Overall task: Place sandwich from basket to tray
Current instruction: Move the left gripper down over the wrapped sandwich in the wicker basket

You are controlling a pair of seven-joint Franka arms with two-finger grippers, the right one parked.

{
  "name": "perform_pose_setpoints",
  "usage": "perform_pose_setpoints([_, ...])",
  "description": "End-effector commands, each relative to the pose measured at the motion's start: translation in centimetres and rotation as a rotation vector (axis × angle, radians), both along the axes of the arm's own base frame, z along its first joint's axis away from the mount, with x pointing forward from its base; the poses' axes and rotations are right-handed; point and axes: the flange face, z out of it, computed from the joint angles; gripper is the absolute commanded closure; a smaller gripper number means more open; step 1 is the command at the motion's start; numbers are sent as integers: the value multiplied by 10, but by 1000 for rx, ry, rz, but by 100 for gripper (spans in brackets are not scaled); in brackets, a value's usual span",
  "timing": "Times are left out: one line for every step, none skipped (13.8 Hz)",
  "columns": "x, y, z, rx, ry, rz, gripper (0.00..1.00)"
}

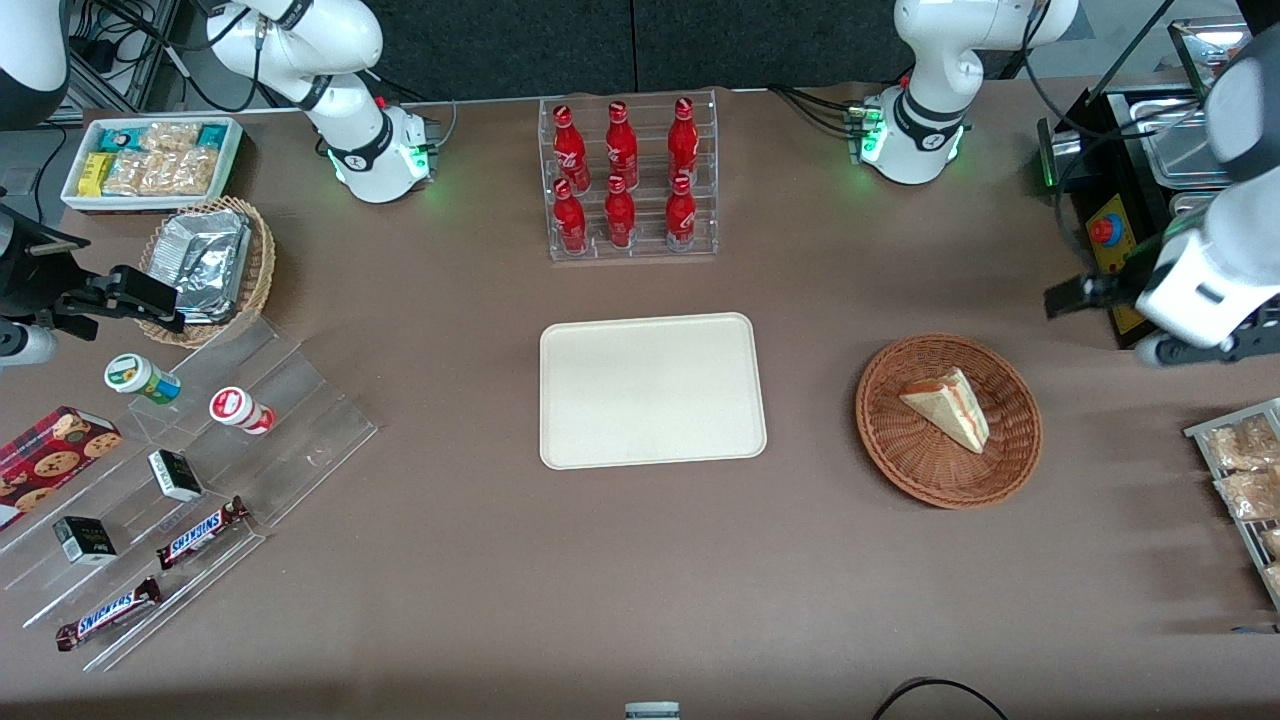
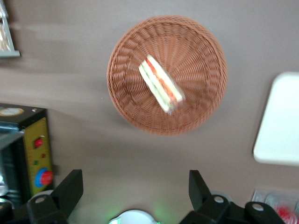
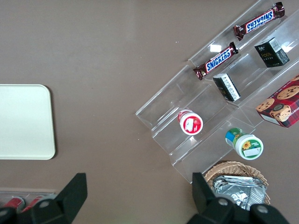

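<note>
The sandwich (image 1: 950,405), a pale bread wedge with red, orange and green filling at its edge, lies in the round reddish-brown wicker basket (image 1: 900,445). The cream tray (image 1: 650,390) lies bare at the table's middle, beside the basket. My left gripper (image 1: 1075,295) hangs above the table, farther from the front camera than the basket and toward the working arm's end. It is open and empty. In the left wrist view the sandwich (image 2: 161,86) lies in the basket (image 2: 201,60), well ahead of the gripper (image 2: 134,186), and an edge of the tray (image 2: 282,121) shows.
A black control box with a red button (image 1: 1110,235) stands close beside the gripper. A rack of snack bags (image 1: 1245,470) sits at the working arm's table edge. A clear rack of red bottles (image 1: 630,180) stands farther from the front camera than the tray.
</note>
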Motion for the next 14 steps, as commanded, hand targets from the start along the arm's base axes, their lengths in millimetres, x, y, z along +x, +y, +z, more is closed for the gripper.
perform_pose_setpoints([-4, -5, -50, 25, -36, 146, 0])
perform_pose_setpoints([-4, -6, -69, 29, -68, 217, 0])
perform_pose_setpoints([-5, -7, -88, 34, -97, 297, 0])
perform_pose_setpoints([-7, -11, -106, 37, -124, 353, 0])
perform_pose_setpoints([-11, -17, -122, 36, -150, 393, 0])
perform_pose_setpoints([-15, -20, -140, 34, -168, 437, 0])
perform_pose_setpoints([-19, -20, -155, 29, -192, 481, 0])
perform_pose_setpoints([-21, -20, -165, 12, -208, 518, 0])
perform_pose_setpoints([-18, -22, -174, -14, -209, 567, 0])
perform_pose_setpoints([-17, -31, -185, -17, -199, 578, 0])
perform_pose_setpoints([-17, -41, -196, -12, -195, 579, 0])
perform_pose_setpoints([-16, -44, -208, -8, -190, 591, 0])
perform_pose_setpoints([-16, -44, -216, -3, -183, 607, 0])
perform_pose_setpoints([-16, -45, -221, 1, -178, 616, 0])
